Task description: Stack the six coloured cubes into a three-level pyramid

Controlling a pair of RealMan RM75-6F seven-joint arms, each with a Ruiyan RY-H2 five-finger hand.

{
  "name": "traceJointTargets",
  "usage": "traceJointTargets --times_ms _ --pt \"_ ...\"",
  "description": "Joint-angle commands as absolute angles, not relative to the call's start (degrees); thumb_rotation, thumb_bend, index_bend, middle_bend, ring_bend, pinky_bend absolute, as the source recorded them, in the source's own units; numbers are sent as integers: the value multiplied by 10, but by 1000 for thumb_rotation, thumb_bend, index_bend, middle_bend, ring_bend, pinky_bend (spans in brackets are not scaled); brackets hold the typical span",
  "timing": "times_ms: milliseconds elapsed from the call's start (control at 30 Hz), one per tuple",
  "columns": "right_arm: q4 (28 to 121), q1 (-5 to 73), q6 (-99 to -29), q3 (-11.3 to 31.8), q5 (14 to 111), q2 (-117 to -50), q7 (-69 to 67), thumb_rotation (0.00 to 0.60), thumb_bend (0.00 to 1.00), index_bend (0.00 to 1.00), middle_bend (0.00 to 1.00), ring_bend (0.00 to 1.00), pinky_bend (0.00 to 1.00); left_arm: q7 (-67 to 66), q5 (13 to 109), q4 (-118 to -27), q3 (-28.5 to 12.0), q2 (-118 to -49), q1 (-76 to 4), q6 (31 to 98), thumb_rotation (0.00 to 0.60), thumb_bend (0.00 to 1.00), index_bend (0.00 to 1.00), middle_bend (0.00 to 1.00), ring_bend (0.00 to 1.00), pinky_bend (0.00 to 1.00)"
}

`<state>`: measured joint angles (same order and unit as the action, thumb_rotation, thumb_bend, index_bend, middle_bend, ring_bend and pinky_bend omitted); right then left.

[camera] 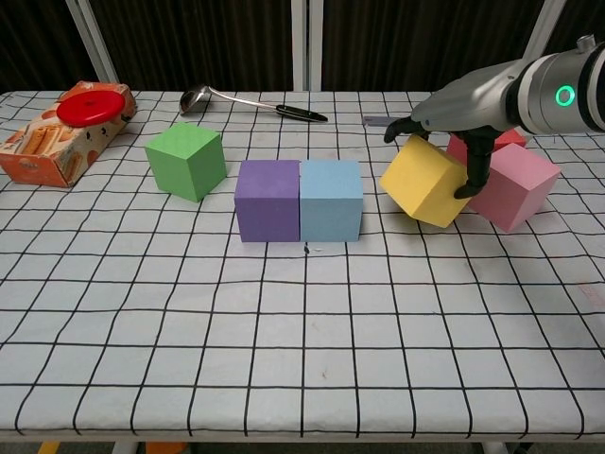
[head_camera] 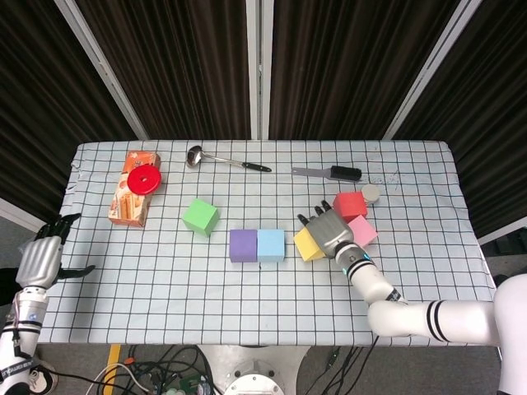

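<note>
My right hand [head_camera: 329, 231] [camera: 461, 115] grips the yellow cube [head_camera: 305, 244] [camera: 423, 182], tilted, just right of the light blue cube [head_camera: 271, 244] [camera: 331, 200]. The purple cube [head_camera: 243, 245] [camera: 267, 200] touches the blue one's left side. A green cube [head_camera: 200, 216] [camera: 187, 161] stands apart to the left. Behind the hand lie the pink cube [head_camera: 362, 232] [camera: 511, 185] and the red cube [head_camera: 350, 203] [camera: 500, 138], partly hidden in the chest view. My left hand [head_camera: 43, 258] hangs open off the table's left edge.
An orange snack box [head_camera: 131, 197] [camera: 55, 144] with a red disc [head_camera: 144, 178] [camera: 92, 104] on it lies at the back left. A ladle [head_camera: 222, 159] [camera: 248, 101] and a black-handled tool [head_camera: 328, 172] lie along the back. A small grey cap [head_camera: 371, 192] sits beside the red cube.
</note>
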<state>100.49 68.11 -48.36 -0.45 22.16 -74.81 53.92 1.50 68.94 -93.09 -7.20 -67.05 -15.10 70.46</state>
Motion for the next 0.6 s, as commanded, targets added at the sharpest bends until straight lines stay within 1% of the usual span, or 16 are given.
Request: traceJointTargets --times_ms 33,167,233,433,600 --pt "1007 696 -492 -8 200 -754 540 600 139 0 331 10 0 18 689 -928 -72 -670 -150 703 600 16 91 101 14 109" --pt "1008 695 -502 -7 208 -754 523 600 101 0 227 0 0 23 689 -925 -72 -671 -149 702 600 16 91 101 14 108" --pt "1009 692 -503 -8 214 -753 513 600 100 0 207 0 0 24 690 -924 -72 -671 -149 701 600 17 91 101 14 108" --pt "1010 689 -496 -12 225 -746 490 600 100 0 185 0 0 23 689 -923 -72 -672 -148 699 600 17 91 101 14 108" --pt "1005 664 -478 -1 274 -736 427 600 101 0 187 0 0 23 690 -924 -72 -672 -147 698 600 17 91 101 14 108"
